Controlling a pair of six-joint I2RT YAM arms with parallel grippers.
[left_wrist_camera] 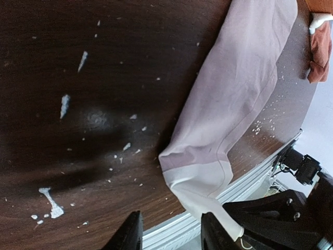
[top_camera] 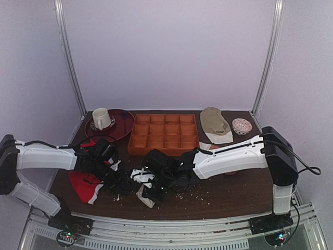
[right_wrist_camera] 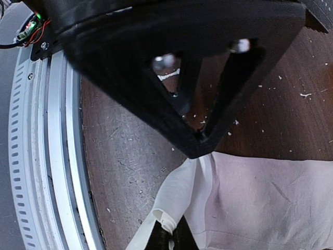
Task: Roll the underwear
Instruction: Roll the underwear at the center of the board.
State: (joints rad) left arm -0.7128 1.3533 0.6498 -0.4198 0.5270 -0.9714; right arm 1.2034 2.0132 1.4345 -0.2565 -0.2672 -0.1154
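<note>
Right end effector (right_wrist_camera: 171, 240) is clamped on the underwear's (right_wrist_camera: 270, 198) white waistband; left end effector (left_wrist_camera: 171, 232) hangs spread apart just beside the underwear.

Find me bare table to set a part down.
Front right table, between the right arm and the near rail: bare but for crumbs. Crowded: centre front around the underwear, red garment at left, orange tray, plate, beige garment and bowl along the back.

The white-shelled left arm (top_camera: 44, 156) and right arm (top_camera: 229, 156) stretch inward and low, the black left gripper (left_wrist_camera: 171, 235) parted, the black right gripper (right_wrist_camera: 170, 239) pinching the pinkish-beige cloth underwear (right_wrist_camera: 260, 198).
</note>
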